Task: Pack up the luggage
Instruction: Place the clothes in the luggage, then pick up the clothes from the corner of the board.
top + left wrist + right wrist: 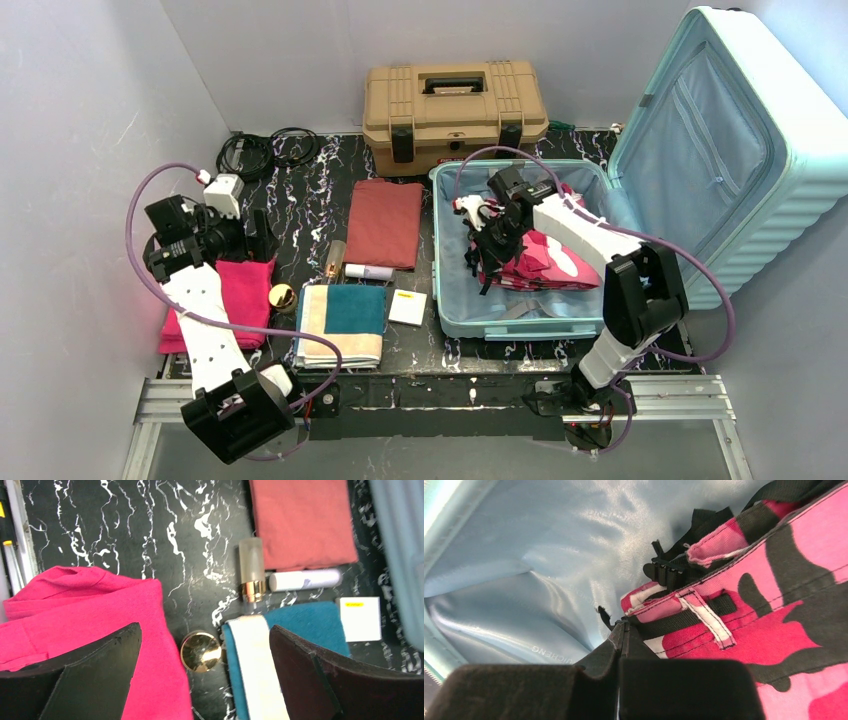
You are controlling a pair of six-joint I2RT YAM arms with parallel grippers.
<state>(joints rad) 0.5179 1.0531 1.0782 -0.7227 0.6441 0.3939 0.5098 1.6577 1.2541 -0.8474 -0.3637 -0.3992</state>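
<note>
Nearest the arm bases, on the black marbled table (300,190), lie a folded teal-and-cream towel (340,322), a gold cap (282,296) and a small white card (407,307). Just beyond, the left gripper (204,632) hovers over a bright pink towel (245,285), its jaws wide apart and holding nothing. Farther on come a frosted bottle (335,258) with a gold collar, a white tube (368,271) and a folded rust-red cloth (385,222). To the right, the luggage (520,325) lies open on the table, lid raised toward the right wall. Inside it, the right gripper (624,630) has its jaws pressed together at the edge of a pair of pink camouflage trousers (545,262) (whether a strap is pinched between them cannot be told). At the back stand a tan toolbox (455,110) and coiled black cables (255,152).
</note>
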